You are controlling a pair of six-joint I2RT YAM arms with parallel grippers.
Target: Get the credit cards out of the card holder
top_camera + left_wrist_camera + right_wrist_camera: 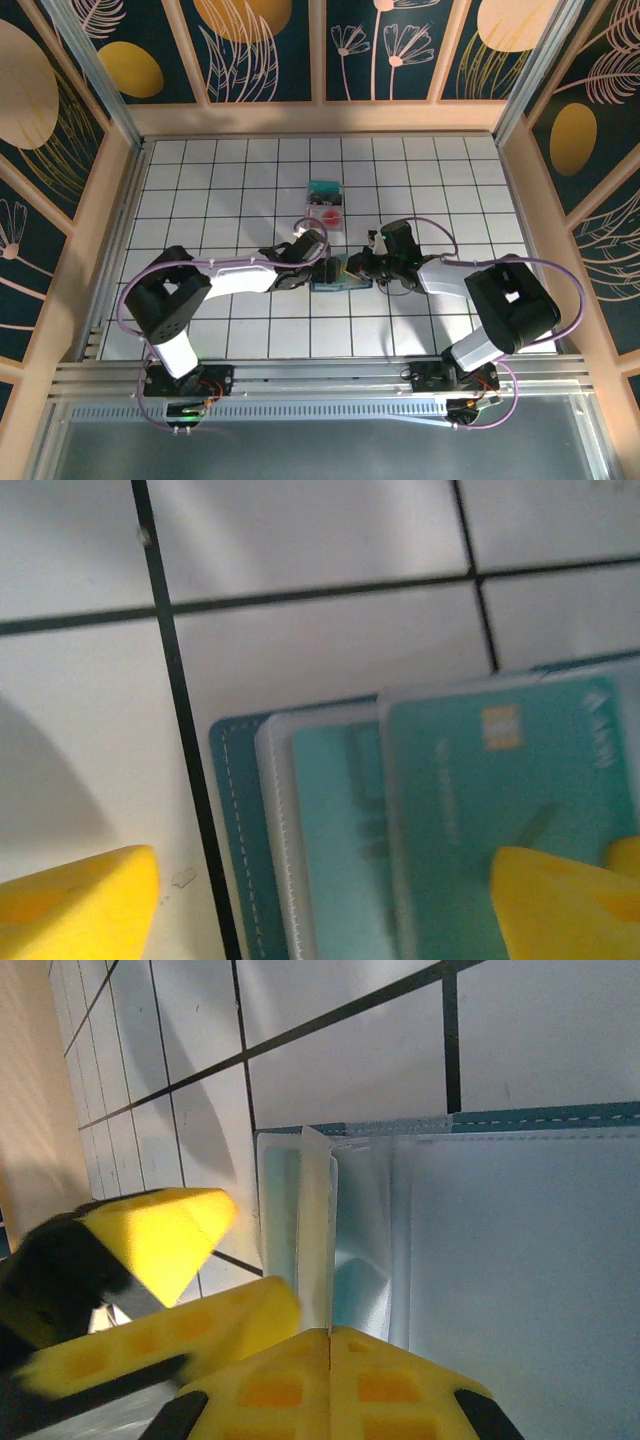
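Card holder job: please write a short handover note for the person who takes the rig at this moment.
Left end effector: open, above the slate-blue folding card holder.
Right end effector: shut, pinching a clear plastic leaf of the holder.
Done: a teal rectangular card and a whitish-pink card with a red mark lie on the white tiled table beyond the holder.
Left to do: a teal card with a gold chip is at the holder, seemingly under clear plastic; take it out.
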